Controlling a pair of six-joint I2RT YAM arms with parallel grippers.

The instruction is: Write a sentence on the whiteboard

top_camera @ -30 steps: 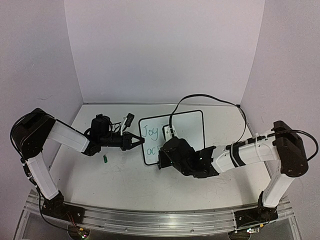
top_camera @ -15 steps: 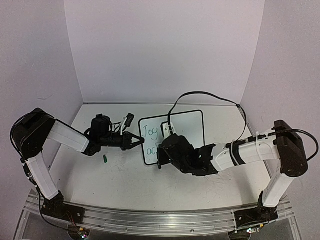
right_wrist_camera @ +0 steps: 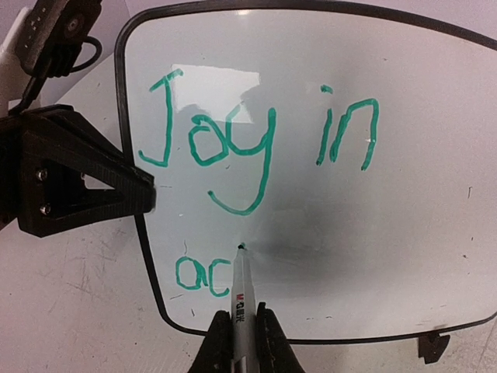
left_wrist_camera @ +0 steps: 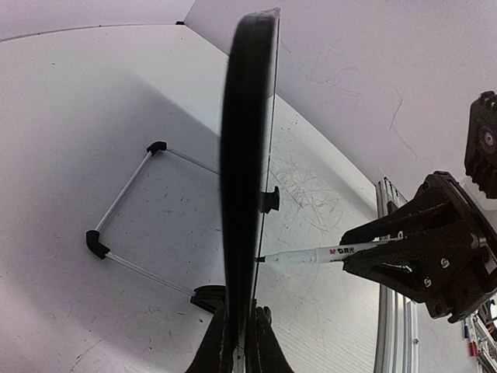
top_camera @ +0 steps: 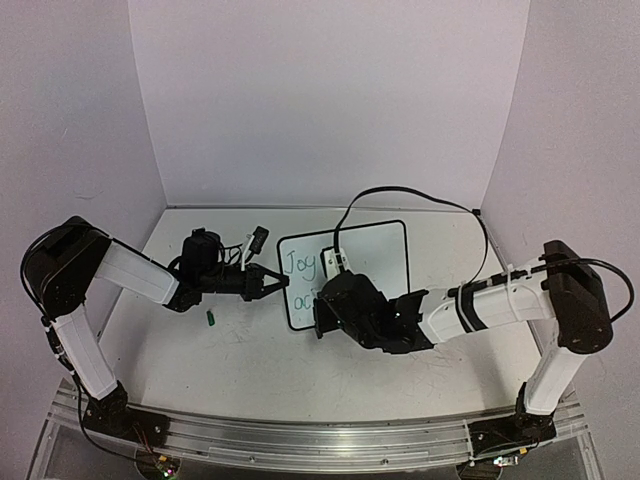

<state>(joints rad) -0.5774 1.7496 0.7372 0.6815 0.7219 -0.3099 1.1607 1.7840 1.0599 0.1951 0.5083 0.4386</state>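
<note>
1. The right pincer (right_wrist_camera: 237, 332) is closed on a slim white plastic marker (right_wrist_camera: 239, 291) with a green tip. The barrel comes straight out from between its two fingers.
2. Just ahead of this pincer, the marker tip meets, or almost meets, the small rectangular whiteboard (right_wrist_camera: 404, 256) with a thin black rounded border. We cannot say for sure that the tip touches it.
3. The green handwritten sentence (right_wrist_camera: 233, 148) is on the board face in front of the right pincer. "Joy in" is farther up and "ac" is just left of the tip. We judge that the second line is only begun.
4. To the left of the right pincer, the left pincer (right_wrist_camera: 147, 196) is clamped on the left border of the whiteboard, about level with the space between the two lines.
5. We think the whiteboard is light, thin and stiff, with a smooth and slippery face, so the pressure of the marker can push or tip it. The black border near the writing is the good place to hold it. The marker is best held low on the barrel.
6. Beyond the board, a thin wire stand with black corners (left_wrist_camera: 124, 203) lies on the white table (top_camera: 200, 360).
7. A small green piece (top_camera: 211, 318) lies beside the wrist of the left pincer, apart from the board. It is perhaps a cap, but it is too small to tell.
</note>
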